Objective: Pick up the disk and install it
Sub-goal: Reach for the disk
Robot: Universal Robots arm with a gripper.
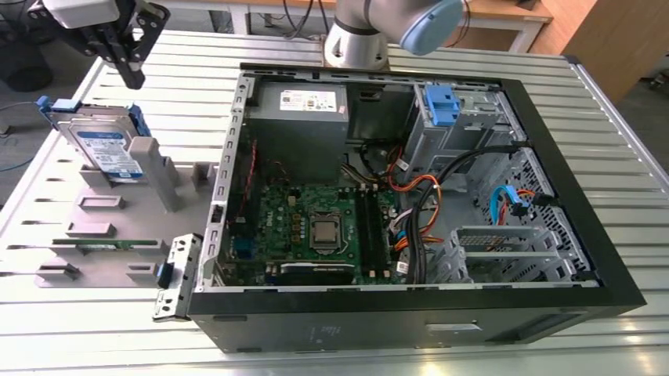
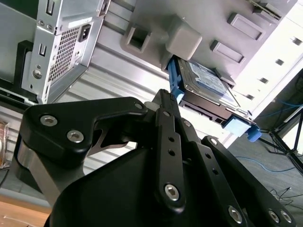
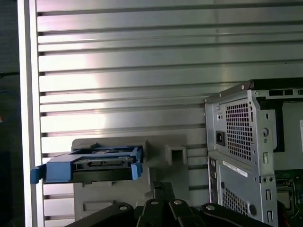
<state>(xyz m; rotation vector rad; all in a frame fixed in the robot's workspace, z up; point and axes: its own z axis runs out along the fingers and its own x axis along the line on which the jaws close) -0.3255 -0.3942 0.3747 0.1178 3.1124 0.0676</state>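
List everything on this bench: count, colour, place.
disk: one, silver-black with blue rails, propped on the holder, exterior view's left
holder: one, gray, on the table beside the computer
circuit strip: one, green, low on the holder
computer: one, black case, open, mid-table
circuit board: one, green, inside the computer
power box: one, gray, inside the computer
table: one, silver slats
arm: one, silver and blue, behind the computer
pincer: one, black, shut, empty, near the disk, not touching
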